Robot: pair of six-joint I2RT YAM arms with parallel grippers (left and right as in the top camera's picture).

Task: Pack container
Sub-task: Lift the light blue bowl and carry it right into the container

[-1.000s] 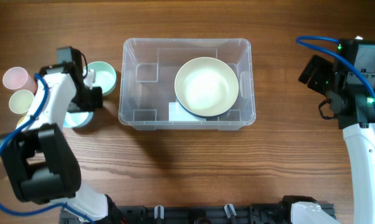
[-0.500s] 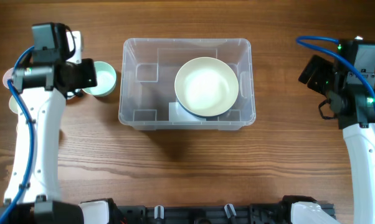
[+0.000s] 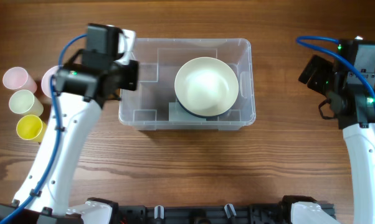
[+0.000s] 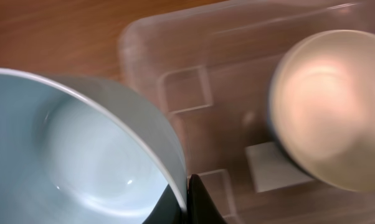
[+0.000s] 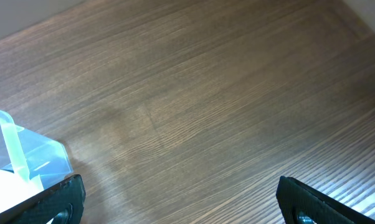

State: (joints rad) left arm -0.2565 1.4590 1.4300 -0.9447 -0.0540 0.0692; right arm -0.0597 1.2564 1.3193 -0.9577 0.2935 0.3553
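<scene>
Blue bowl [image 4: 81,155] pinched at rim by left gripper [image 4: 192,200], right gripper [image 5: 181,202] spread wide, container [image 3: 186,43] mouth-up, long axis left-right.

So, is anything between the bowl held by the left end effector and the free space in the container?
Nothing visible. The left end effector grips the pale blue bowl over the container's left rim, and the container's left half is bare. The cream bowl sits in the right half, clear of that path.
</scene>
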